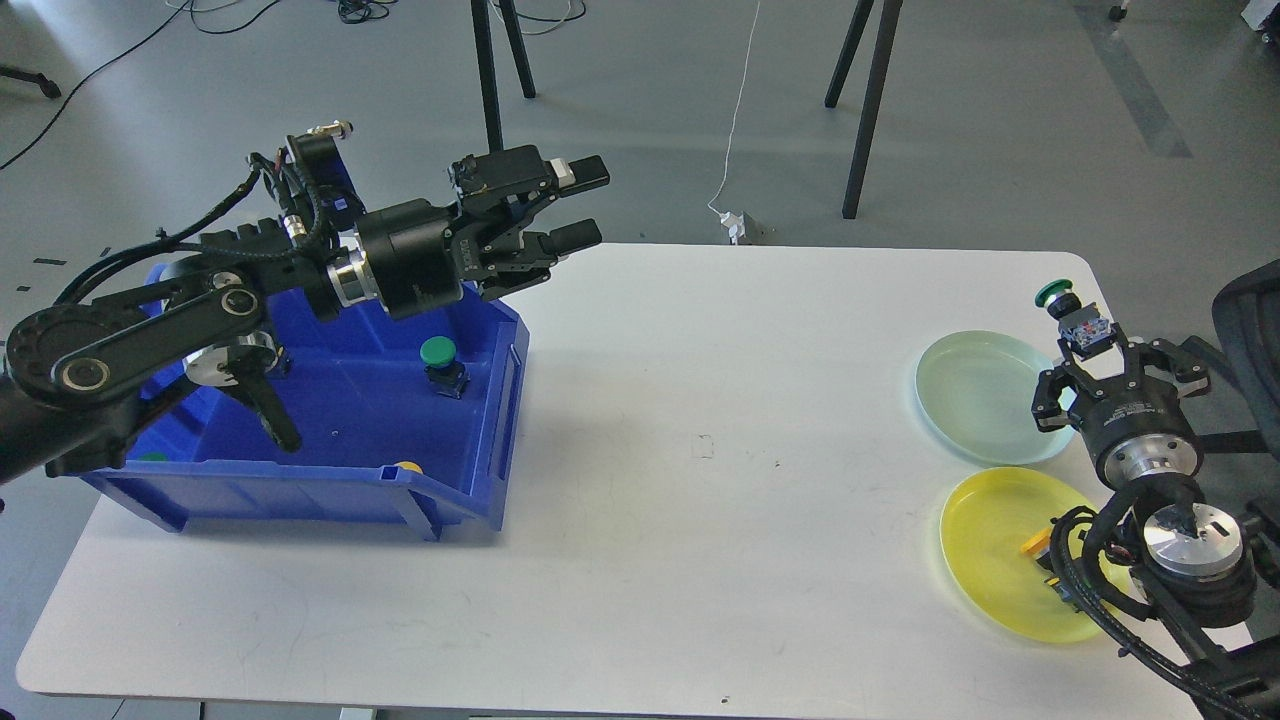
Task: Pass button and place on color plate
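My right gripper [1085, 335] is shut on a green-capped button [1056, 294] and holds it tipped over at the right edge of the pale green plate [975, 395]. A yellow plate [990, 550] lies in front of it with a yellow button [1036, 547] on it, partly hidden by my right arm. My left gripper [580, 205] is open and empty, raised over the back right corner of the blue bin [470, 490]. Another green button [440, 362] stands inside the bin, and a yellow button [408, 467] shows at its front wall.
The bin stands at the table's left side with my left arm across it. The plates lie near the table's right edge. Black stand legs and a white cable are on the floor behind the table. A chair is at far right.
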`<move>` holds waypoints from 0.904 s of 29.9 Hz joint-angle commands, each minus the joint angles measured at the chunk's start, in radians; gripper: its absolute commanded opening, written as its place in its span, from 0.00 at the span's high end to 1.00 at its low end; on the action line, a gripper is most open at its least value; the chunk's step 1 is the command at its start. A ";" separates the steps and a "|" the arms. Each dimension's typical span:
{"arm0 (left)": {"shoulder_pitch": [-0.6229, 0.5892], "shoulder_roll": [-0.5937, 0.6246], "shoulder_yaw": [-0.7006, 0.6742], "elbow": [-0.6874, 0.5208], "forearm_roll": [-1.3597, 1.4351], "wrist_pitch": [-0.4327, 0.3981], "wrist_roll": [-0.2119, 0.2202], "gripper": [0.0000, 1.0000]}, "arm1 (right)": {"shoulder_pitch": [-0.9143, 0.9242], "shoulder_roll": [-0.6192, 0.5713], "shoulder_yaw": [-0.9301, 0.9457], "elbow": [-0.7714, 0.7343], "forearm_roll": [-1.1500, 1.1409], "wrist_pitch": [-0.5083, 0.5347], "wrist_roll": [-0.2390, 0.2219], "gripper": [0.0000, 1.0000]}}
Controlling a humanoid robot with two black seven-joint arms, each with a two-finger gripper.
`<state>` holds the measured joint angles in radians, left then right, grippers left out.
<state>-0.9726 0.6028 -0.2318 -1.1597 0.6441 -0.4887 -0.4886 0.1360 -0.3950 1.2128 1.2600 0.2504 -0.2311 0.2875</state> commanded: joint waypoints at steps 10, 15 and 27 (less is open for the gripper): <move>0.005 0.000 0.000 0.000 0.000 0.000 0.000 0.19 | 0.178 0.024 -0.182 -0.162 0.003 -0.186 -0.088 0.64; 0.003 0.000 0.000 0.000 0.000 0.000 0.000 0.18 | 0.174 0.044 -0.173 -0.156 0.006 -0.202 -0.090 0.21; 0.023 0.054 -0.076 -0.002 -0.197 0.075 0.000 0.17 | 0.191 -0.126 -0.190 0.090 -0.121 0.125 -0.128 0.02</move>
<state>-0.9569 0.6254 -0.2594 -1.1703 0.5275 -0.3880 -0.4886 0.3145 -0.4373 1.0261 1.2762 0.1934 -0.2577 0.1721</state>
